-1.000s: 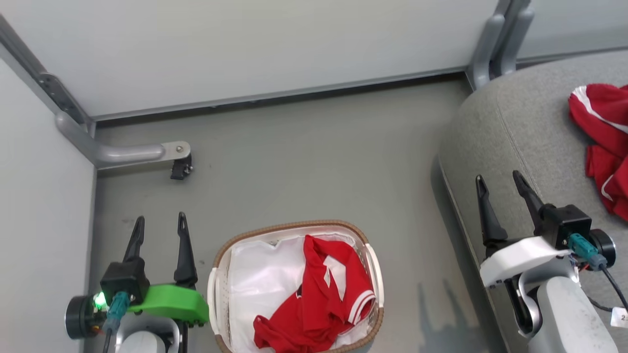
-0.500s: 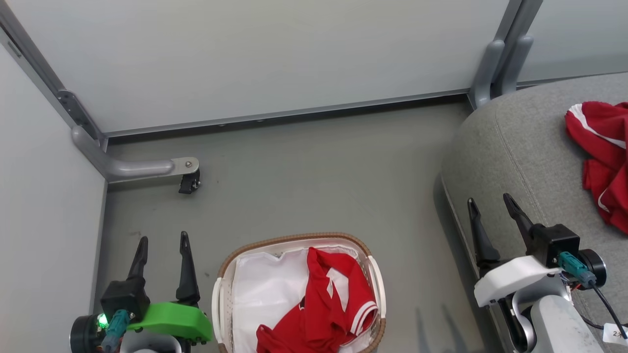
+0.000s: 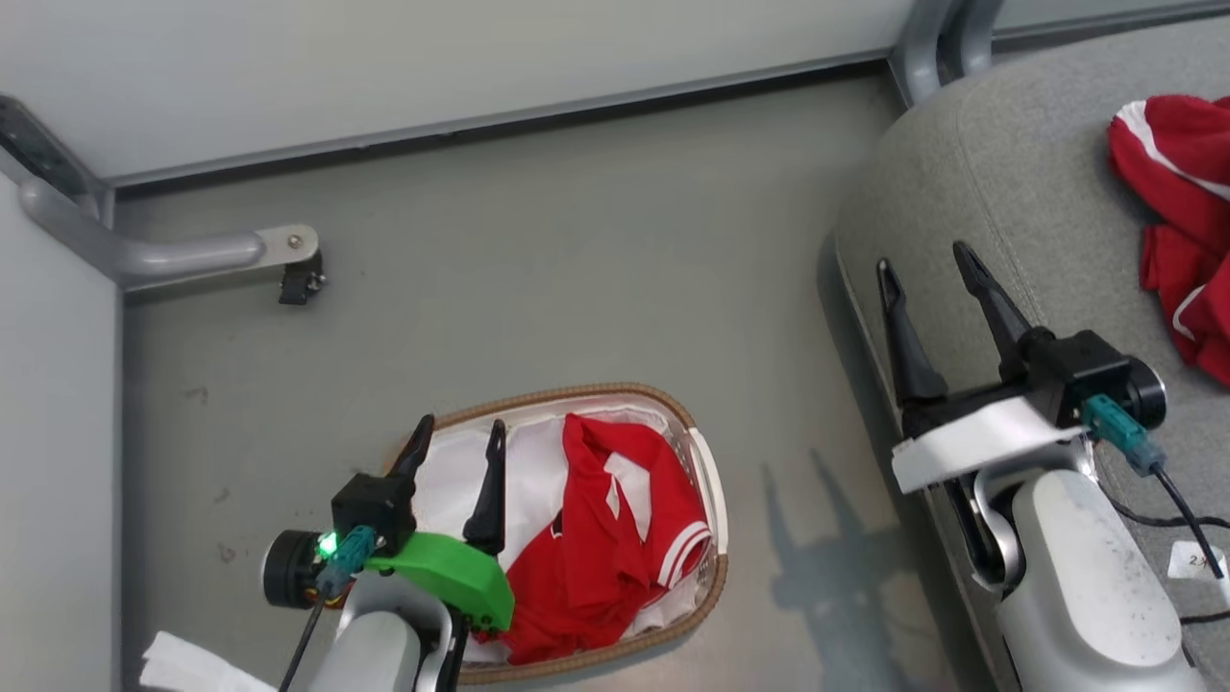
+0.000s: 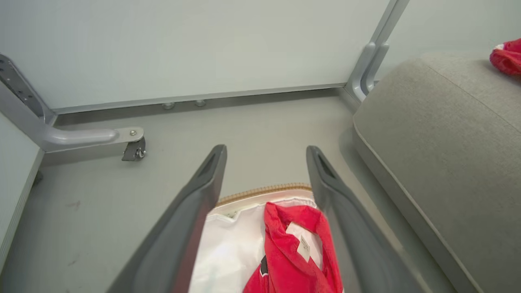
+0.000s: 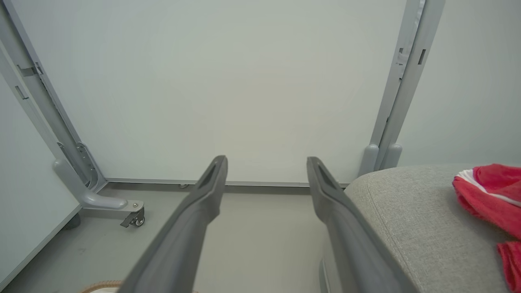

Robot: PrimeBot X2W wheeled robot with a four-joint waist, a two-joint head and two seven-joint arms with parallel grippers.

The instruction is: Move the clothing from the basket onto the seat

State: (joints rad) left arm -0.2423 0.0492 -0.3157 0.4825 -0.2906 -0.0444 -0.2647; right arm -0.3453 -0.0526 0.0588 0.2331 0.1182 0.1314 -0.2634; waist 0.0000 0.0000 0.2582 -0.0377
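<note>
A red garment with white trim [image 3: 615,538] lies crumpled in the white basket with a brown woven rim [image 3: 615,396] on the floor; its white tag shows in the left wrist view [image 4: 303,248]. My left gripper [image 3: 459,440] hangs open above the basket's left half, over the white liner [image 3: 538,461], holding nothing. In the left wrist view the basket's rim [image 4: 264,189] lies between the fingers. More red clothing [image 3: 1177,211] rests on the grey seat [image 3: 1019,163] at the right. My right gripper [image 3: 924,261] stands open over the seat's left edge, empty.
Pale partition panels stand behind, with a grey metal foot and caster [image 3: 293,279] on the floor at the left and a grey post [image 3: 922,43] beside the seat. A white tag shows at the lower left. Grey floor lies between basket and seat.
The head camera has shifted, so the whole scene sits differently. My left gripper has moved right, from beside the basket to above its left half. Both grippers stay open.
</note>
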